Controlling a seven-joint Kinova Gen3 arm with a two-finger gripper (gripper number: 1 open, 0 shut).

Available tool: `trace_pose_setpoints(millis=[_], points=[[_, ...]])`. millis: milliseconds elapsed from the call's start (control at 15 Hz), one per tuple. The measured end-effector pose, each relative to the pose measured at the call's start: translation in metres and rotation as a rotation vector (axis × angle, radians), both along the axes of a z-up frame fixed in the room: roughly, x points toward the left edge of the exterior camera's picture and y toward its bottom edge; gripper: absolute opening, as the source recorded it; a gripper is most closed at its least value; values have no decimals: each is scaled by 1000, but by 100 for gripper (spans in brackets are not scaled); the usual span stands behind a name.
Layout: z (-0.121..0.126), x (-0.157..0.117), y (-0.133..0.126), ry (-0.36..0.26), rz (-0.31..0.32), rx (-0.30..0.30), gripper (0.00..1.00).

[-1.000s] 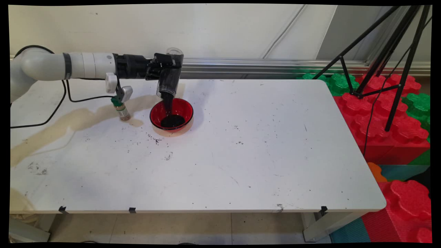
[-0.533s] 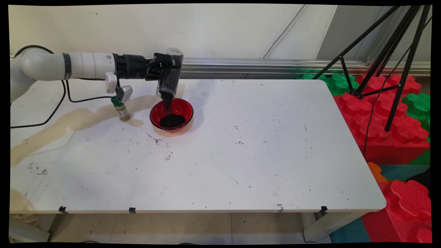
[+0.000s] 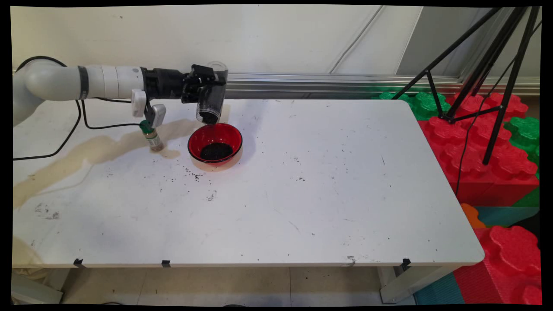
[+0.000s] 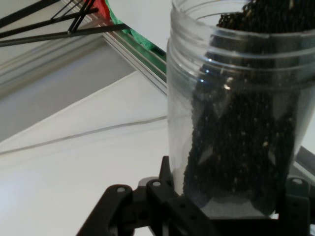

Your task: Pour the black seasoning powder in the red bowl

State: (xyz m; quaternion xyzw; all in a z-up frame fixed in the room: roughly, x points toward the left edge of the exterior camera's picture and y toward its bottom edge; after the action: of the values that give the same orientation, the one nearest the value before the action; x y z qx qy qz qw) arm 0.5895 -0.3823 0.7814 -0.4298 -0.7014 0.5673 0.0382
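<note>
The clear jar (image 3: 211,100) hangs tipped mouth-down just above the far rim of the red bowl (image 3: 214,144), pinched between the fingers of the tool (image 3: 206,88), which reaches in level from the bowl's left. In the hand view the jar (image 4: 236,108) fills the right half of the frame and dark granules (image 4: 236,147) cling along its wall toward the open mouth. A heap of the same dark granules (image 3: 216,151) lies in the bowl.

The jar's mouth sits over the bowl's far edge, not its middle, so I judge that any grains that slide out now could strike the rim and scatter over the worktop (image 3: 302,194); dark specks (image 3: 192,174) already lie just in front of the bowl. The jar's wall is smooth, and tilted this far it might slip in the pinch.

A small green-capped bottle (image 3: 151,137) stands just left of the bowl, under the wrist, at the edge of the arm's tan shadow (image 3: 95,151); a low swing of the arm could topple it.
</note>
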Motion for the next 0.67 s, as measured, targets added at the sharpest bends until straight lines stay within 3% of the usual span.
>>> trace_pose_setpoints(millis=[667], points=[[3,5,-1,136,82,120,0]])
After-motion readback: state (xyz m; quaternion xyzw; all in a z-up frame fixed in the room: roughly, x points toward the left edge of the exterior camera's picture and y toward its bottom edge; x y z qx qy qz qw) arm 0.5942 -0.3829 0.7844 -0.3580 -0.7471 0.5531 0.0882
